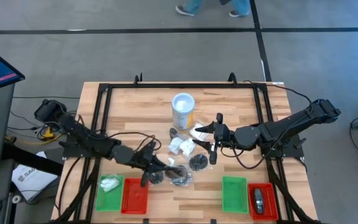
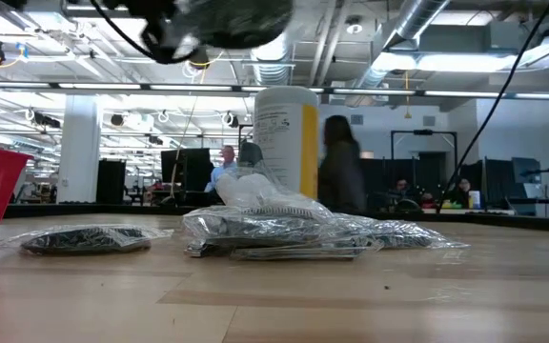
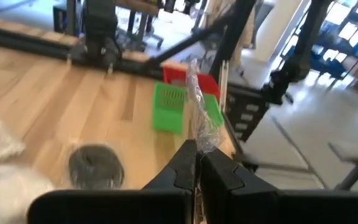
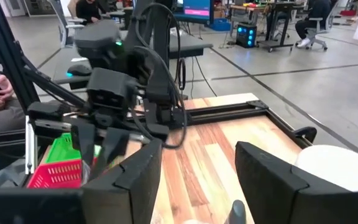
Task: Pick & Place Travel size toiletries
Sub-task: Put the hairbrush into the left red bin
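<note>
Near the middle of the desk, toward its front edge, I have the left gripper (image 1: 146, 176) pinched tight on a clear crinkly plastic wrapper (image 3: 199, 118); in the left wrist view the two dark fingers meet with the film standing up between their tips, and what the wrapper holds I cannot make out. It hangs just beside the left-hand red rectangular tray (image 1: 135, 194), with the left-hand green rectangular tray (image 1: 110, 192), which already holds a white wrapped packet (image 1: 109, 183), next to that along the front edge. As I judge it, the coming drop turns on that: the red tray lies to the left and on the front-edge side of the gripper, so a short move left and toward that edge should do, and the left arm is far nearer these trays than the right. The other travel-size toiletries lie in a loose cluster at the desk's centre: white wrapped packets (image 1: 180, 146), black round wrapped packets (image 1: 198, 162), and more beside my gripper. The right gripper (image 1: 215, 142) hovers over the cluster's right side with its fingers spread apart, holding nothing. Behind the cluster stands the white cylindrical tub with the yellow label (image 1: 183, 110). Another green tray (image 1: 234, 193) and red tray (image 1: 261, 200) sit by the front right corner, the red one holding a dark grey oblong piece (image 1: 258, 199).
</note>
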